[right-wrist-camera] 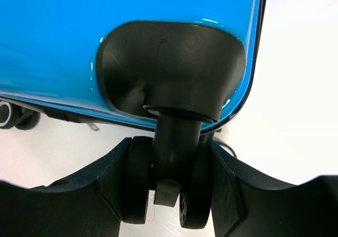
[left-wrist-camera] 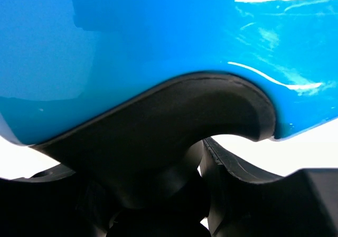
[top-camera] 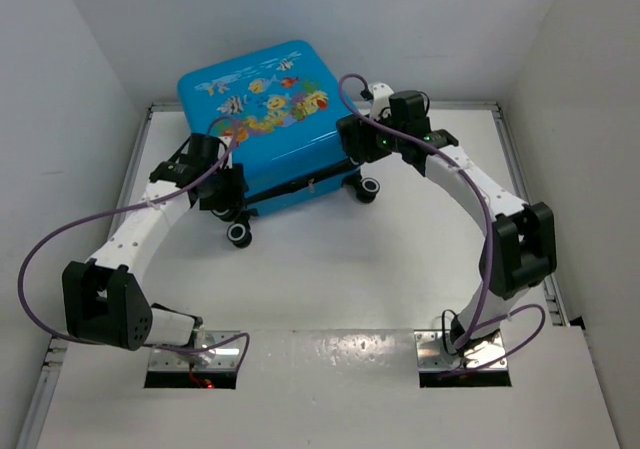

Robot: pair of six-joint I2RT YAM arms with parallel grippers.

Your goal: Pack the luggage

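Note:
The luggage (top-camera: 265, 99) is a bright-blue hard-shell case with fish prints. It lies shut and flat at the back of the table, its black zipper band (top-camera: 300, 187) facing me. My left gripper (top-camera: 222, 191) is at its near left corner. In the left wrist view the blue shell (left-wrist-camera: 158, 31) fills the top and a black caster (left-wrist-camera: 158, 158) sits between the jaws (left-wrist-camera: 158, 195), pressed against the right finger (left-wrist-camera: 232, 168). My right gripper (top-camera: 355, 139) is at the near right corner, shut on a double wheel (right-wrist-camera: 138, 179) under the shell (right-wrist-camera: 79, 20).
Two more black wheels (top-camera: 238, 234) (top-camera: 367, 189) stick out of the case's near side. White walls close in the table (top-camera: 330, 279) at the back and sides, with metal rails (top-camera: 525, 189) along the edges. Purple cables (top-camera: 60, 234) loop off both arms.

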